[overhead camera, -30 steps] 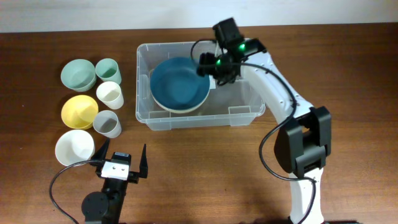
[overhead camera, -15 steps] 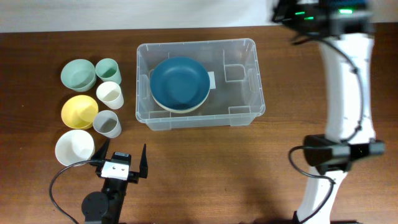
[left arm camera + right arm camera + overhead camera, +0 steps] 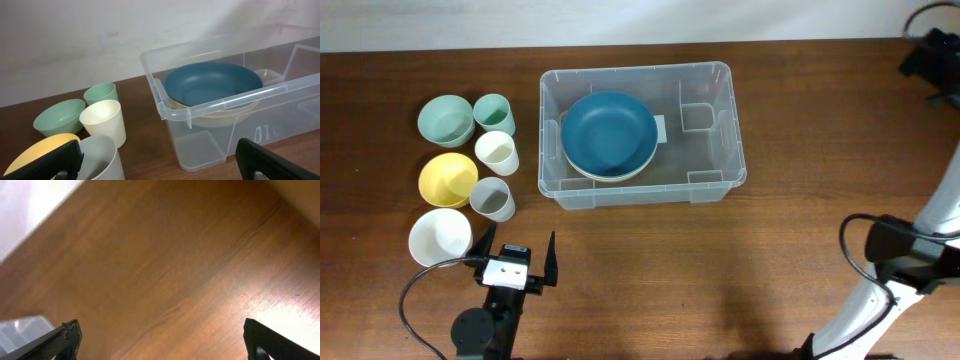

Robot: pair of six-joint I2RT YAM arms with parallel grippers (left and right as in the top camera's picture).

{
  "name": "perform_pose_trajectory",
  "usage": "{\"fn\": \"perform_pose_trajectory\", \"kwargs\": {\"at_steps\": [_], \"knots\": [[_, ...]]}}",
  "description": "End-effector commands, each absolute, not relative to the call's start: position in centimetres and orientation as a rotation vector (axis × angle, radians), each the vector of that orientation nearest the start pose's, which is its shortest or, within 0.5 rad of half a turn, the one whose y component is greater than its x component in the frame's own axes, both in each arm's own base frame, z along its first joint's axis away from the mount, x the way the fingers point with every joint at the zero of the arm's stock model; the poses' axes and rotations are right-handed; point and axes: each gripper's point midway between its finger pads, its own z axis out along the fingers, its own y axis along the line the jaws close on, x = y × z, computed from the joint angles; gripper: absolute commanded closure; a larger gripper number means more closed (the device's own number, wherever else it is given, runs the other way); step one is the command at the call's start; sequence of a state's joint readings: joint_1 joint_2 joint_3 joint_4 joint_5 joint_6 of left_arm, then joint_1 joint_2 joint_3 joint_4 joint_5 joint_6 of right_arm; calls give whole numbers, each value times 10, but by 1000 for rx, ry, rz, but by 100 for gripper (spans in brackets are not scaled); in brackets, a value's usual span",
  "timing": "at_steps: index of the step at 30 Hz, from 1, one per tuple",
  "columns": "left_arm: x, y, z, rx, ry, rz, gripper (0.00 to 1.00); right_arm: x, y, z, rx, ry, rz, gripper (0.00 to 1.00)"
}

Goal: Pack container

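blue bowl (image 3: 610, 133) in container (image 3: 732, 105) mostly hides cream bowl (image 3: 603, 177), left gripper (image 3: 520, 245) gaping empty, right gripper (image 3: 162, 340) too, nearly cropped off right of container

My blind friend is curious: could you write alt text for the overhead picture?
A clear plastic container on a wooden table holds a blue bowl nested in a cream bowl. Left of it sit a green bowl, yellow bowl, white bowl, green cup, cream cup and grey cup; the open left gripper is near them.
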State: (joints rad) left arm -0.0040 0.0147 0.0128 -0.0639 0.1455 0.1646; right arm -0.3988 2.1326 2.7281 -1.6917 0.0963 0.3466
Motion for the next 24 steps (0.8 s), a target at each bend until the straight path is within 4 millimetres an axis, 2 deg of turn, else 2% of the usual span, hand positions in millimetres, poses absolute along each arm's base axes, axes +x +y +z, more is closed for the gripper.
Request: {"fn": "perform_pose_trajectory", "kwargs": {"at_steps": [1,7,10,17,21,24], "knots": [[245,-24,160,248,1617,18,0,397,-182,283,935,2589,-46,1],[244,-24,160,248,1616,18,0,376,-182,222,1027,2797,-53,1],[244,-24,160,248,1616,18,0,365,-187,206,1054,2861,-135,1],[244,-24,160,248,1616,18,0,355,-203,204,1066,2872,-295,1],[244,-24,160,248,1616,18,0,362,-208,205,1059,2835,-314,1],[245,-24,160,248,1617,18,0,368,-220,207,1069,2786,-344,1]]}}
